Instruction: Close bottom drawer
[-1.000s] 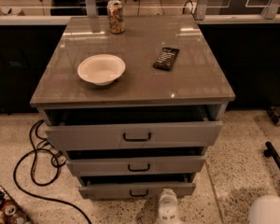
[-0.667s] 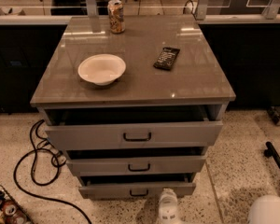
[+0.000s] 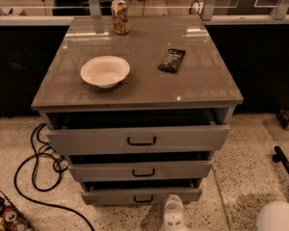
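Observation:
The grey cabinet (image 3: 135, 81) has three drawers, and all three stand pulled out a little. The bottom drawer (image 3: 111, 196) is the lowest, with a shallow flat front and a small black handle (image 3: 143, 199). A dark gap shows above its front. My white gripper (image 3: 173, 215) is at the bottom edge of the view. It is low, just in front of the bottom drawer's front and a little right of the handle. Only its upper part shows.
A white bowl (image 3: 105, 71), a can (image 3: 119, 17) and a dark packet (image 3: 172, 60) sit on the cabinet top. A black cable (image 3: 33, 167) loops on the floor at the left. A white rounded robot part (image 3: 279, 216) is at the bottom right.

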Available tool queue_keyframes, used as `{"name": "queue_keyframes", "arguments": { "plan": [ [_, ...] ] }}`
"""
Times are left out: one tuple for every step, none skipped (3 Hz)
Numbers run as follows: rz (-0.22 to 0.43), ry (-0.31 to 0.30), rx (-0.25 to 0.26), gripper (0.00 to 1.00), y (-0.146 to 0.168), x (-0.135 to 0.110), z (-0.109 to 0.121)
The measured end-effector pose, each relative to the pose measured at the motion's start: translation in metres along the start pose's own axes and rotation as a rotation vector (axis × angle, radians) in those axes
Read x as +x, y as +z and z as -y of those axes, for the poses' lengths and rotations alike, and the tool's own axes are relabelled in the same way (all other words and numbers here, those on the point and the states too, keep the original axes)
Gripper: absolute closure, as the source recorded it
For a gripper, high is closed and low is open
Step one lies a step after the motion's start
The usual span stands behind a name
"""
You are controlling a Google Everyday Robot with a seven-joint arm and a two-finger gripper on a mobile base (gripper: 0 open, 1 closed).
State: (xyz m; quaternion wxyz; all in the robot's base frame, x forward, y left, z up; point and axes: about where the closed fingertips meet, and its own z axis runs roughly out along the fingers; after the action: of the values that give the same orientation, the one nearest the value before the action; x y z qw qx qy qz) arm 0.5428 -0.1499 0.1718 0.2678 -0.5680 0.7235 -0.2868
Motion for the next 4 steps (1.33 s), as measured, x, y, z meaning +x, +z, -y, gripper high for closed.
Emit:
{"name": "queue_keyframes", "arguments": {
  "plan": [
    [-0.003, 0.004, -0.006, 0.31, 0.0004, 0.0008, -0.0014],
    [-0.006, 0.008, -0.011, 0.08, 0.0007, 0.0015, -0.0027],
    [-0.008, 0.011, -0.015, 0.00, -0.0007, 0.0030, -0.0053],
    [-0.008, 0.011, -0.016, 0.00, -0.0007, 0.0030, -0.0053]
  ]
}}
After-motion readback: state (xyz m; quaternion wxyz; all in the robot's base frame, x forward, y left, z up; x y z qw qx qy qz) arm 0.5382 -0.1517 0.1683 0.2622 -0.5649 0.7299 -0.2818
